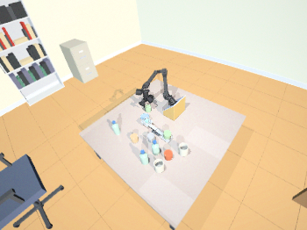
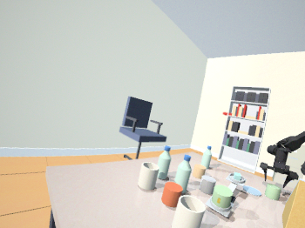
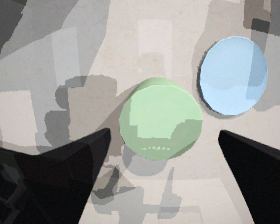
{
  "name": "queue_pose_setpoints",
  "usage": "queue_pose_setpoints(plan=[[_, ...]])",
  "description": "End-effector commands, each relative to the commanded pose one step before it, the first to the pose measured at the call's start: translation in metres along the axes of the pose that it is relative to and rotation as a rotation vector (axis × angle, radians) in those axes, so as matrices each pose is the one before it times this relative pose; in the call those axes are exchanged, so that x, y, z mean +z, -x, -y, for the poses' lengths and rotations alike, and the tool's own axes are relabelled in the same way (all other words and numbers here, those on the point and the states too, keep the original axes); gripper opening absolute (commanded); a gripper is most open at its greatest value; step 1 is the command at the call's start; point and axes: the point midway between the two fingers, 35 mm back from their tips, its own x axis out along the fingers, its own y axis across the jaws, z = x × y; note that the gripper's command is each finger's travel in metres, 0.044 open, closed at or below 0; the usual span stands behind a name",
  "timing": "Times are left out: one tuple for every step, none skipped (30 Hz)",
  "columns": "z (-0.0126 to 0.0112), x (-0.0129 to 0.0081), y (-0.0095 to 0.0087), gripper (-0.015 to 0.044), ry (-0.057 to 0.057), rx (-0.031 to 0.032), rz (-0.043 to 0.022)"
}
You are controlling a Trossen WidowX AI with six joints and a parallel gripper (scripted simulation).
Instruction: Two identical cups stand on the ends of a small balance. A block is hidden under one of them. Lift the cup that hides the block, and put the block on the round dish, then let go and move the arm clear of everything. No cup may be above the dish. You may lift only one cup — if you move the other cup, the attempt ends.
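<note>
A green cup (image 1: 148, 108) (image 2: 273, 191) (image 3: 161, 117) stands on the table off the balance. My gripper (image 1: 146, 103) (image 2: 275, 181) (image 3: 165, 135) is open above it, its fingers apart on both sides of the cup. The other green cup (image 1: 167, 134) (image 2: 222, 197) stands on the near end of the balance (image 2: 220, 210). A small teal block (image 2: 237, 176) sits uncovered on the balance's far end. The round light-blue dish (image 2: 252, 191) (image 3: 234, 76) lies between the balance and the freed cup, with nothing on it or above it in the wrist view.
A yellow upright panel (image 1: 174, 109) (image 2: 294, 207) stands beside the arm. Beyond the balance are a grey cup (image 2: 207, 184), an orange-tan cup (image 1: 134, 138) (image 2: 199, 171), a red cup (image 1: 168, 154) (image 2: 172, 194), pale cups (image 1: 183, 149) (image 2: 148, 176) and several blue-capped bottles (image 1: 116, 128) (image 2: 183, 176).
</note>
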Motion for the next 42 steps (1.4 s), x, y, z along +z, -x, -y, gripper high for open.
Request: queue_pose_setpoints(plan=[[-0.00218,0.00003,0.00706,0.0440,-0.0034,0.00708,0.00046],[0.00052,-0.00026,0.00033,0.0414,-0.0015,-0.00228,-0.00101],[0.00156,-0.00077,0.00100,0.0387,-0.0044,-0.00686,-0.00299],[0.00260,-0.00126,0.00168,0.0361,-0.0073,-0.01149,-0.00488],[0.00367,-0.00172,0.00236,0.0335,-0.0102,-0.01619,-0.00661],[0.00476,-0.00214,0.00305,0.0309,-0.0131,-0.02099,-0.00811],[0.00585,-0.00250,0.00372,0.0282,-0.0160,-0.02577,-0.00926],[0.00411,-0.00110,0.00211,0.0260,-0.0191,-0.01538,-0.00380],[0.00126,0.00073,-0.00019,0.0260,-0.0212,0.00030,0.00293],[0.00124,0.00076,-0.00019,0.0260,-0.0212,0.00038,0.00289],[0.00123,0.00079,-0.00018,0.0260,-0.0211,0.00046,0.00285],[0.00189,0.00126,-0.00029,0.0260,-0.0243,-0.00082,0.00438],[0.00246,0.00175,-0.00037,0.0260,-0.0321,-0.00086,0.00575],[0.00254,0.00196,-0.00039,0.0260,-0.0340,-0.00063,0.00605],[0.00246,0.00208,-0.00038,0.0260,-0.0339,-0.00035,0.00599],[0.00238,0.00219,-0.00037,0.0260,-0.0339,-0.00007,0.00591],[0.00229,0.00229,-0.00036,0.0260,-0.0338,0.00020,0.00582],[0.00220,0.00240,-0.00035,0.0260,-0.0338,0.00045,0.00572],[0.00210,0.00250,-0.00034,0.0260,-0.0337,0.00071,0.00561],[0.00200,0.00259,-0.00033,0.0260,-0.0336,0.00095,0.00548],[0.00189,0.00269,-0.00032,0.0260,-0.0336,0.00118,0.00535],[0.00142,0.00245,-0.00021,0.0260,-0.0347,0.00279,0.00406],[0.00132,0.00251,-0.00020,0.0260,-0.0346,0.00294,0.00383],[0.00121,0.00257,-0.00018,0.0260,-0.0346,0.00308,0.00360],[0.00111,0.00263,-0.00017,0.0260,-0.0345,0.00320,0.00336],[0.00100,0.00268,-0.00016,0.0260,-0.0344,0.00331,0.00312],[0.00088,0.00272,-0.00015,0.0260,-0.0344,0.00341,0.00287],[0.00077,0.00276,-0.00014,0.0260,-0.0343,0.00348,0.00262],[0.00066,0.00280,-0.00012,0.0260,-0.0343,0.00354,0.00238],[0.00054,0.00283,-0.00011,0.0260,-0.0342,0.00358,0.00213],[0.00042,0.00286,-0.00009,0.0260,-0.0342,0.00361,0.00189],[0.00044,0.00288,-0.00020,0.0260,-0.0349,0.00281,0.00165],[0.00031,0.00290,-0.00019,0.0260,-0.0348,0.00282,0.00145],[0.00019,0.00292,-0.00018,0.0260,-0.0348,0.00281,0.00126],[0.00006,0.00293,-0.00017,0.0260,-0.0347,0.00280,0.00107],[-0.00006,0.00294,-0.00015,0.0260,-0.0347,0.00277,0.00089],[-0.00019,0.00294,-0.00014,0.0260,-0.0346,0.00274,0.00071],[-0.00032,0.00294,-0.00013,0.0260,-0.0346,0.00269,0.00054],[-0.00045,0.00293,-0.00011,0.0260,-0.0346,0.00263,0.00037],[-0.00058,0.00292,-0.00010,0.0260,-0.0345,0.00256,0.00021],[-0.00070,0.00290,-0.00009,0.0260,-0.0345,0.00249,0.00006],[-0.00110,0.00334,0.00012,0.0260,-0.0339,0.00254,-0.00026]])
